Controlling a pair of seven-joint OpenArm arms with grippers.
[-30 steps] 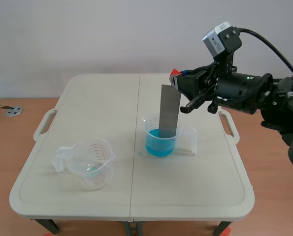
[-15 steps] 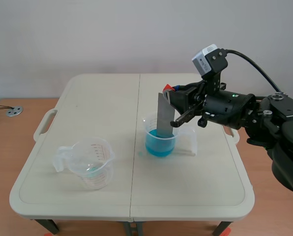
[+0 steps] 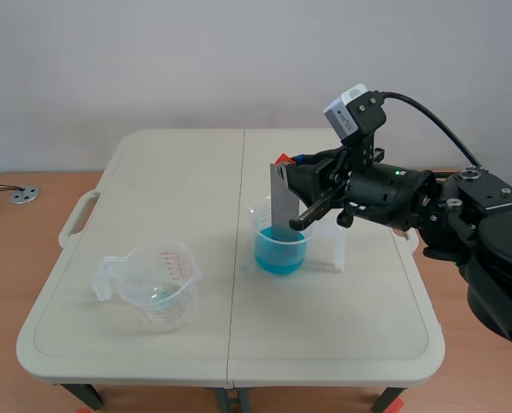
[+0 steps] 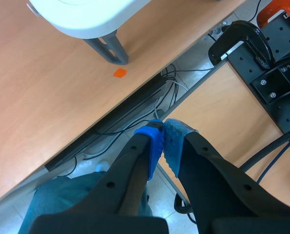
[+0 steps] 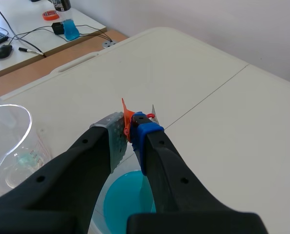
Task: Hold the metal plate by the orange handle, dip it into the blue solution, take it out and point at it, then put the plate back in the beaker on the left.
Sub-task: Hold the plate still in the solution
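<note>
Grey sheet metal: a narrow metal plate (image 3: 281, 200) stands almost upright, leaning slightly, with its lower end inside the clear beaker (image 3: 326, 245) near the middle of the bench (image 3: 178, 172), where it seems to reach the blue solution (image 3: 279, 254). My right hand (image 5: 131, 131) comes in from the side and is clamped on the small orange handle (image 5: 126, 118) at the plate's top edge, one pad on each face, directly above the blue liquid. My left hand (image 4: 160, 141) is off the bench, aimed at the floor and its cables, pads pressed together with nothing between them. The second beaker (image 3: 157, 282), clear with red markings and only a trace of liquid at its bottom, sits well apart toward the left front of the bench. I judge the plate to be stiff, thin and light, with smooth faces that will be slippery once wet, so the handle is the only sensible place to hold it. Pinched at one end, it could swing or twist between the pads. The beaker looks like light plastic, and the plate pushing on its wall could tip it
</note>
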